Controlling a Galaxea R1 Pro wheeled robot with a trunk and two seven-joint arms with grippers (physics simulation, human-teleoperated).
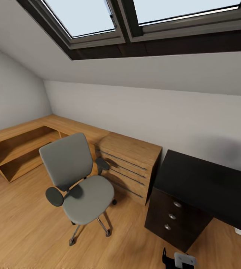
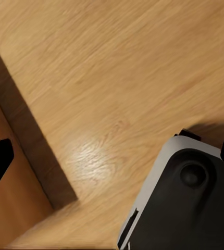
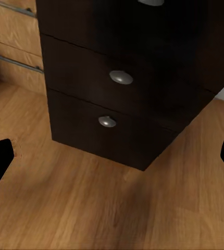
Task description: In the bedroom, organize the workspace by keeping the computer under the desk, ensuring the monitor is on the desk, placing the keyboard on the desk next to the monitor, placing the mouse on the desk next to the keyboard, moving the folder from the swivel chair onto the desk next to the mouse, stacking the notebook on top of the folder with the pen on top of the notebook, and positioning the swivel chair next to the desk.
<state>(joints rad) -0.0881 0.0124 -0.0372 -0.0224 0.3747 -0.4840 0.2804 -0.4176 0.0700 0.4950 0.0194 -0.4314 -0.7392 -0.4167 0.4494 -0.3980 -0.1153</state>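
Wooden floor (image 1: 19, 231) runs under a sloped white ceiling with skylights (image 1: 94, 16), and the black desk (image 1: 210, 186) stands against the wall with its bare top in sight. Its drawer block (image 3: 117, 99) lies straight ahead of the right gripper (image 3: 112, 161), a short way off across bare boards; both dark fingertips sit at the picture's edges, spread wide with nothing between them. The left gripper (image 2: 112, 156) looks down on floor and the robot's own base (image 2: 185, 203), and its fingers are likewise spread and empty. The grey swivel chair (image 1: 79, 179) stands well off to the left of both grippers, near a light wooden drawer chest (image 1: 129, 164); its seat appears bare. No folder, keyboard, mouse or monitor is visible. The job now is probably searching: turn slowly, keep the arms tucked, and scan the floor and low shelves (image 1: 17, 151) before reaching.
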